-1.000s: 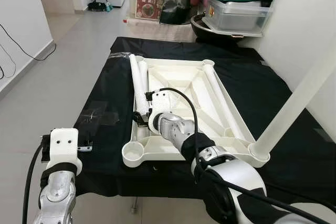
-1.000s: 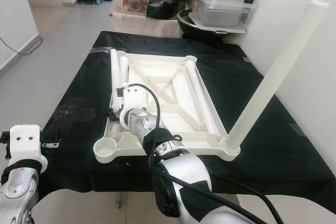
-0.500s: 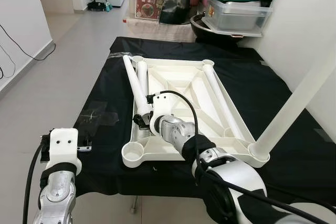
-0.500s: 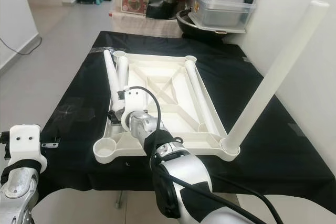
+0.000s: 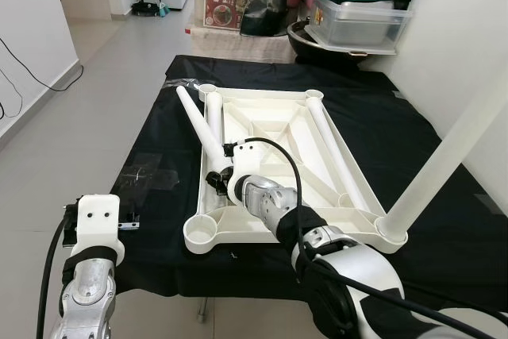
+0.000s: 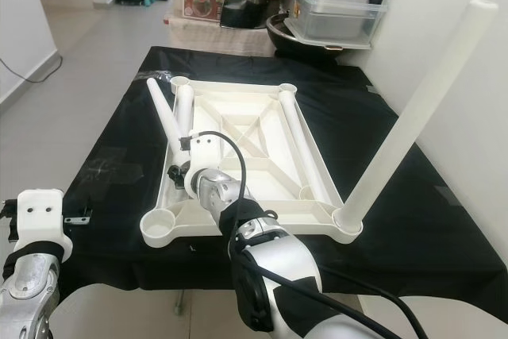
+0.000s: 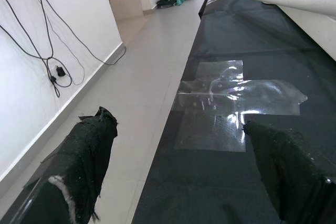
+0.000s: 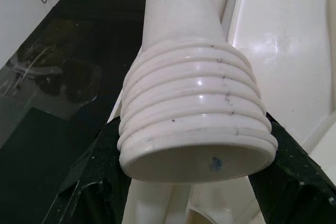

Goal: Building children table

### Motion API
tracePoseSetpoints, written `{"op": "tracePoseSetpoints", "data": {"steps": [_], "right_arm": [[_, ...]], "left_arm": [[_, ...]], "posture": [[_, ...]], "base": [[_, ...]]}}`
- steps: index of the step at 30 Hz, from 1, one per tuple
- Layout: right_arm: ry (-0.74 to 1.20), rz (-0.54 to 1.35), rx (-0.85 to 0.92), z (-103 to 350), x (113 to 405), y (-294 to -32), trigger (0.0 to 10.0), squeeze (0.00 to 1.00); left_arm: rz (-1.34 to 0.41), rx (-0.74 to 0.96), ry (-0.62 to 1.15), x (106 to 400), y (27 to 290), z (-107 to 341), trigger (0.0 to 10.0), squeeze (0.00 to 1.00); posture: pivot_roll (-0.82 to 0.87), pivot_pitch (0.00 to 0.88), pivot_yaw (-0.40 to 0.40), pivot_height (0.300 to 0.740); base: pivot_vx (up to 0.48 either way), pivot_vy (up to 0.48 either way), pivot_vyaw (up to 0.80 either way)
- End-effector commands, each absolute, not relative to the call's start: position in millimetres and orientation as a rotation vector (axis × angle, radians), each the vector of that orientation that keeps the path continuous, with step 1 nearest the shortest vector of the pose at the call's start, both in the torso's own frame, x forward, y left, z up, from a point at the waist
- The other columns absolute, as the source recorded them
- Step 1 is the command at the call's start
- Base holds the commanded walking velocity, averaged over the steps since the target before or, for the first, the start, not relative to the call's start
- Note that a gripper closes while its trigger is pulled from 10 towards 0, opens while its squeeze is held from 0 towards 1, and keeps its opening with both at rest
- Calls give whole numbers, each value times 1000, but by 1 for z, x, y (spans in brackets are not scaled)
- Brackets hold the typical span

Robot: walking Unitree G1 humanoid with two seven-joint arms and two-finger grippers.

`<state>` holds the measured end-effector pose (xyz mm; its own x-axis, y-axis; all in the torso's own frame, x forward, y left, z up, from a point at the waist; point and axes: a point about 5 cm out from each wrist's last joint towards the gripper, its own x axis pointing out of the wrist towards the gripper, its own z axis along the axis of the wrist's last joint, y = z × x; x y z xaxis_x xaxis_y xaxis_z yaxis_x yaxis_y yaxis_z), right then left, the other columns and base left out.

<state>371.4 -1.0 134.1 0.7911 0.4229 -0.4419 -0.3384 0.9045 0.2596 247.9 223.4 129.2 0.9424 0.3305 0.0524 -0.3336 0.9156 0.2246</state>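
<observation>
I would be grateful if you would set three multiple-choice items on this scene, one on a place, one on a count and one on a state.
1. Where does the white table top lie?
A. upside down on the black cloth
B. on the bare floor
C. leaning against the wall

2. How many legs already stand fitted in a corner socket?
A. none
B. one
C. three

3. What is the right gripper doing?
A. hanging open
B. gripping the threaded end of a leg
C. pressing the tape

Answers:
1 A, its ribbed underside faces up on the black cloth.
2 B, the fitted leg rises from the near right corner.
3 B, the held leg sits between its jaws.
</observation>
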Motion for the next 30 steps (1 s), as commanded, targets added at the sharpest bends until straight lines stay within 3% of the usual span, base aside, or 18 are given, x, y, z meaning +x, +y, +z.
{"op": "tracePoseSetpoints", "data": {"steps": [1, 7, 17, 22, 26, 29, 30], "right_arm": [[498, 397, 201, 132, 372, -5, 0, 0], [494, 375, 244, 133, 376, -14, 0, 0], [270, 481, 567, 189, 399, -53, 0, 0], [208, 527, 583, 198, 399, -61, 0, 0], [131, 637, 569, 202, 390, -62, 0, 0], [131, 637, 569, 202, 390, -62, 0, 0], [89, 715, 519, 200, 383, -64, 0, 0]], "left_arm": [[320, 245, 2, 249, 221, 125, 10000, 0], [316, 247, 4, 249, 221, 125, 10000, 0], [274, 191, -15, 252, 223, 129, 10000, 0], [257, 161, -31, 254, 223, 133, 10000, 0], [248, -13, -73, 260, 227, 146, 10000, 0], [248, -13, -73, 260, 227, 146, 10000, 0], [222, -123, -103, 263, 229, 155, 10000, 0]], "posture": [[180, 0, -122, 740], [179, 0, -118, 740], [164, 0, -98, 740], [157, 0, -90, 740], [153, 0, -84, 740], [153, 0, -84, 740], [150, 0, -79, 740]], "base": [[0, 0, 0], [0, 0, 0], [0, 0, 0], [0, 0, 0], [0, 0, 0], [0, 0, 0], [0, 0, 0]]}}
